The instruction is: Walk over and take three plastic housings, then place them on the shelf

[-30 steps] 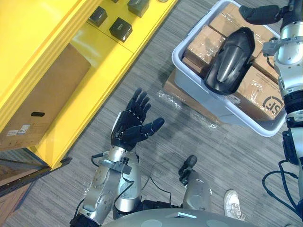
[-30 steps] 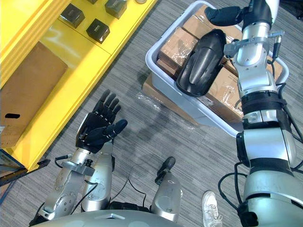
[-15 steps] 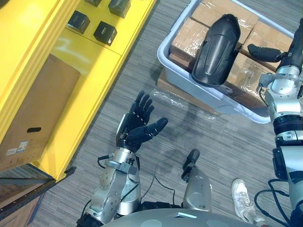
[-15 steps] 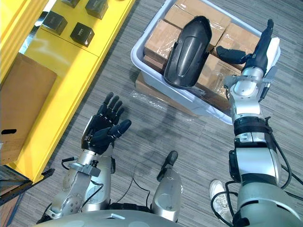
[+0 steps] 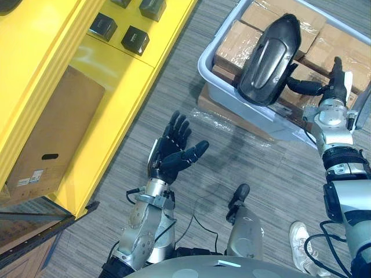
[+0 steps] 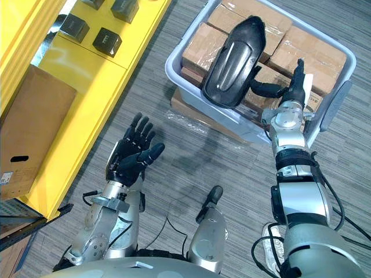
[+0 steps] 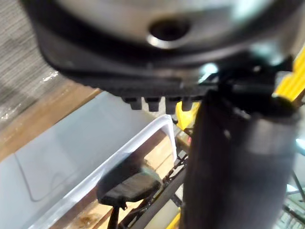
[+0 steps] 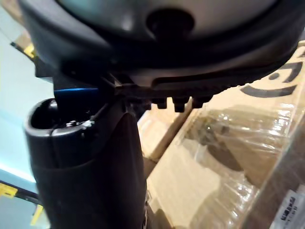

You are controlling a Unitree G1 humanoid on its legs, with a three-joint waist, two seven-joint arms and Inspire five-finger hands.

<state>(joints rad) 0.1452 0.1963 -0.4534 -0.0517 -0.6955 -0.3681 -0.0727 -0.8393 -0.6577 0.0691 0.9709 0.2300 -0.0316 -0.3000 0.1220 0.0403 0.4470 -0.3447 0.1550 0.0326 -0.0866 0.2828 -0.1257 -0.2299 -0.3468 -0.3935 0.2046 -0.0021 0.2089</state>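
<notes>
Grey carpet (image 5: 278, 168) is laid everywhere. Small black boxes (image 5: 134, 39) are parked on the yellow shelf (image 5: 110, 69). Left hand (image 5: 171, 153) is held over the floor, fingers spread, nothing gripped. Black plastic housing (image 5: 269, 58) is laid on cartons (image 5: 235, 46) in the grey bin (image 5: 229, 97), right hand (image 5: 335, 81) held beside it, fingers straight.

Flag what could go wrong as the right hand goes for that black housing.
The housing lies atop the boxes, its lower end near the tub's rim; a nudge from the right hand could slide it onto the floor. It looks broad, curved and glossy, so one open hand may slip; the left hand is far off.
</notes>
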